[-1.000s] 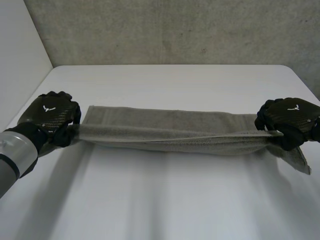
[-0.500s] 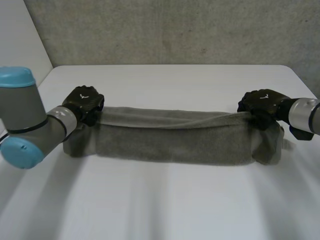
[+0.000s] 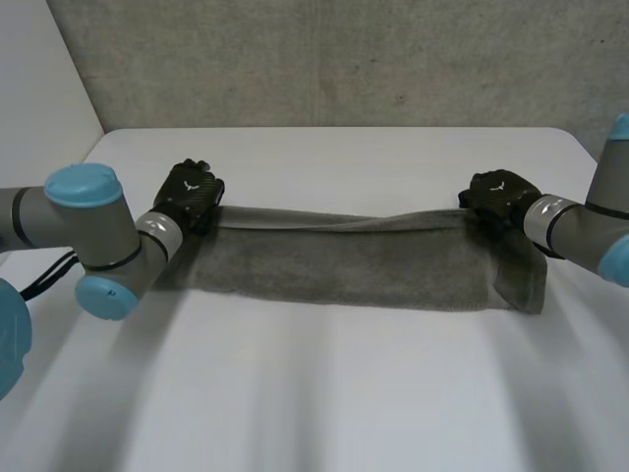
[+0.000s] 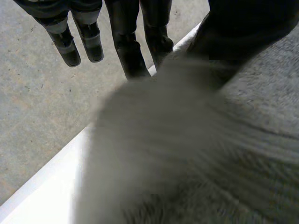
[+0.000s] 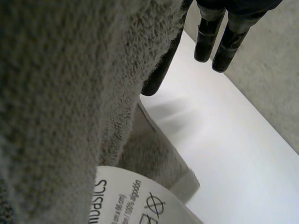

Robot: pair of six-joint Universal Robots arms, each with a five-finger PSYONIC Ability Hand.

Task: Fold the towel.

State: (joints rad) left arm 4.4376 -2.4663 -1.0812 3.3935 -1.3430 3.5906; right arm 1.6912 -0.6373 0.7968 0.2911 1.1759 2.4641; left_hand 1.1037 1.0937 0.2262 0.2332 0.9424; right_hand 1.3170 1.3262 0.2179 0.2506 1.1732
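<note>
L hand (image 3: 193, 193): pinching towel (image 3: 334, 264) left end; R hand (image 3: 500, 198): pinching right end

The towel (image 3: 339, 261) lies across the counter (image 3: 324, 393); the left robot hand (image 3: 192, 192) grips its left end, the right robot hand (image 3: 499, 197) its right.

The left robot hand (image 3: 192, 192) and the right robot hand (image 3: 499, 197) each grip one end of a long grey terry-cloth towel (image 3: 339, 264) along its far edge. It stretches between them over the white worktop (image 3: 324, 393), drooping beneath the right robot hand.
</note>
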